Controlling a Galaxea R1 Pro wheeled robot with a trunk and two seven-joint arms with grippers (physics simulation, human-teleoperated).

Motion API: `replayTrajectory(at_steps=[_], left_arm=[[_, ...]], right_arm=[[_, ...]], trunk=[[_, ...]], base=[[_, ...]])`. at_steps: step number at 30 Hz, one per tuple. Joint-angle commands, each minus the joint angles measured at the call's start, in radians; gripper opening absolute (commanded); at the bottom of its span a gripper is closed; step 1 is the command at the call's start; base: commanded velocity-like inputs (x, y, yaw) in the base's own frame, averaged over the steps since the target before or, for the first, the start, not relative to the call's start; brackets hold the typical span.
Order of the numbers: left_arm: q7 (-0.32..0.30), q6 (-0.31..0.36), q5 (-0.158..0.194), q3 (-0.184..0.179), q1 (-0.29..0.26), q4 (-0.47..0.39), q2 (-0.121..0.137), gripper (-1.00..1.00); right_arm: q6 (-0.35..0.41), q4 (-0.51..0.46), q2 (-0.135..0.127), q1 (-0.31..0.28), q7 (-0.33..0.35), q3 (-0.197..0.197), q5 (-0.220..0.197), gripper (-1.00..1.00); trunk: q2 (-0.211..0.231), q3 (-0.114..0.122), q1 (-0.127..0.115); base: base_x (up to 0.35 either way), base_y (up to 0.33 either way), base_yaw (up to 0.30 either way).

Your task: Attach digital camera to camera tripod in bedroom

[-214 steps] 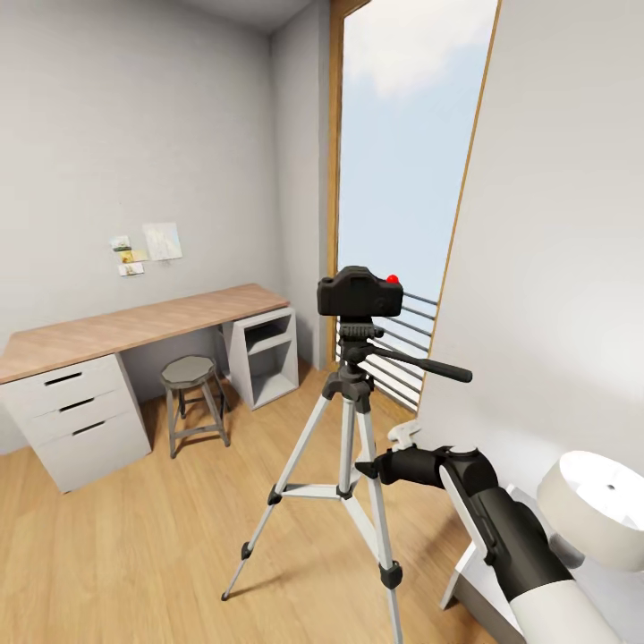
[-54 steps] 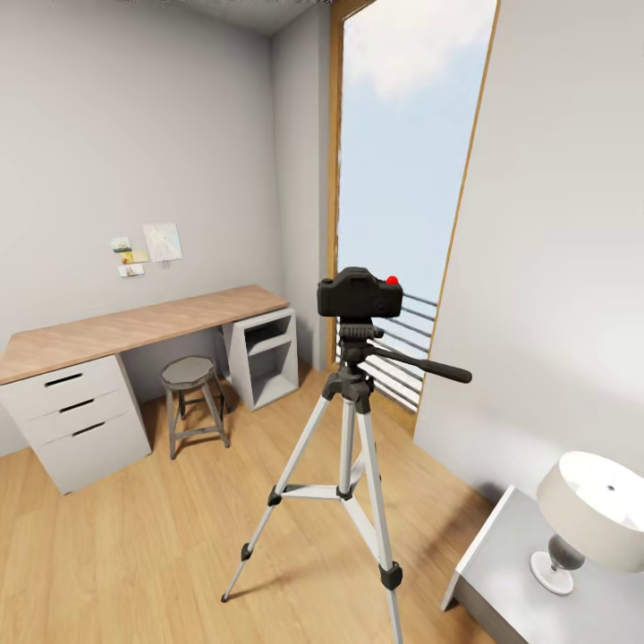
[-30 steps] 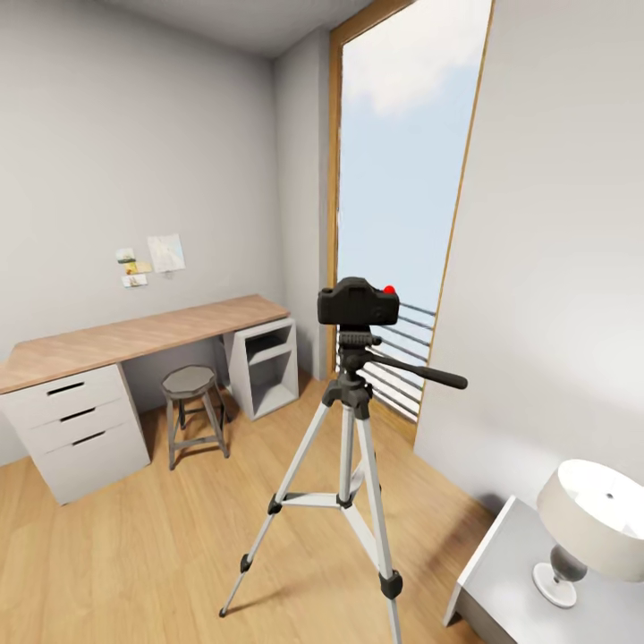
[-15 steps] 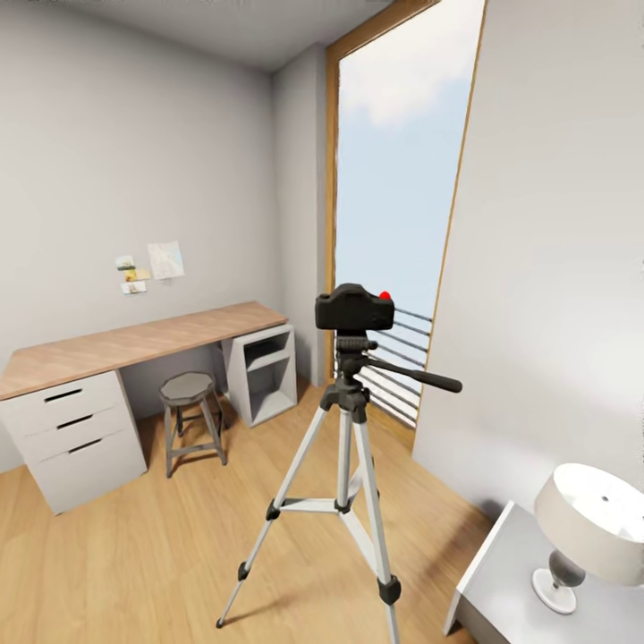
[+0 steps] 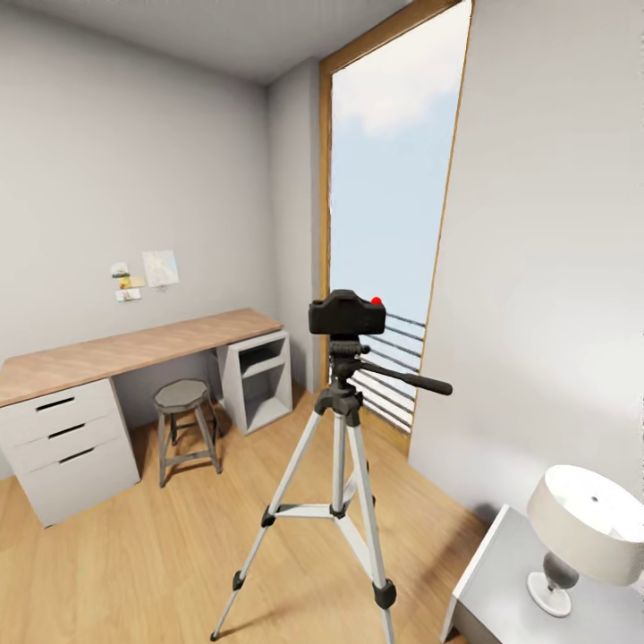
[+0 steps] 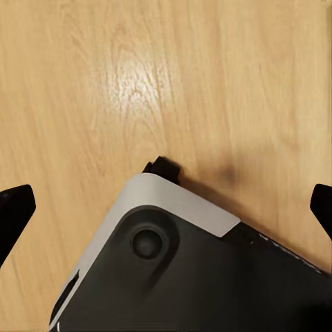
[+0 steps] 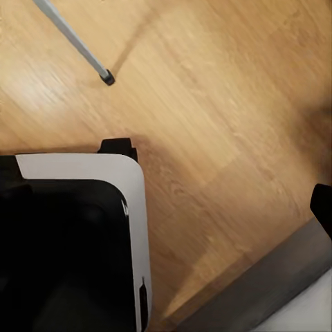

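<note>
Standing on its 3 splayed silver legs on the plank floor [image 5: 134, 555], the camera tripod [image 5: 338, 447] carries the digital camera [image 5: 347, 316] square on its black head, the red button showing at the camera's top corner and the long pan handle [image 5: 407, 379] reaching out toward the white wall on the right. From how it sits, the attachment looks already made. A grey stool [image 5: 183, 425] and a wood-topped desk [image 5: 125, 344] stand close together along the far wall; a lamp [image 5: 586, 528] rests on a grey side table [image 5: 501, 581] near the frame's lower corner.

The left gripper [image 6: 166, 204] points down at the floor over the robot's base [image 6: 180, 263], its dark fingertips spread wide at the picture's edges and holding nothing. In the right wrist view, 1 dark fingertip shows at the edge, well away from a tripod foot [image 7: 106, 77]; whether that gripper is spread or closed cannot be told.

Judged by its build, the camera is small, rigid and light, its bulging lens the fragile part; its body sides offer the safest grip. The tripod looks top-heavy on thin legs, so any nudge to the handle risks tipping it.
</note>
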Motion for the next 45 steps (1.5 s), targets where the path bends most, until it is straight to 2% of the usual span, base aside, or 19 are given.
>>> replayTrajectory(at_steps=[1,18,45], left_arm=[[0.003,0.001,0.003,-0.002,0.000,-0.002,0.000,1.00],[0.004,-0.109,0.007,0.001,0.000,0.001,-0.004,1.00],[0.004,-0.121,0.015,0.004,0.000,0.001,-0.005,1.00]], right_arm=[[-0.004,0.002,0.000,0.001,0.003,-0.008,0.007,1.00],[-0.011,0.002,0.002,0.009,0.004,-0.007,0.007,1.00],[-0.009,0.001,0.001,0.009,0.004,-0.002,0.018,1.00]], trunk=[[-0.001,0.000,0.000],[-0.001,0.020,0.000],[-0.001,0.021,0.000]], base=[[0.000,0.000,-0.064],[0.000,0.000,-0.047],[0.000,0.000,-0.001]])
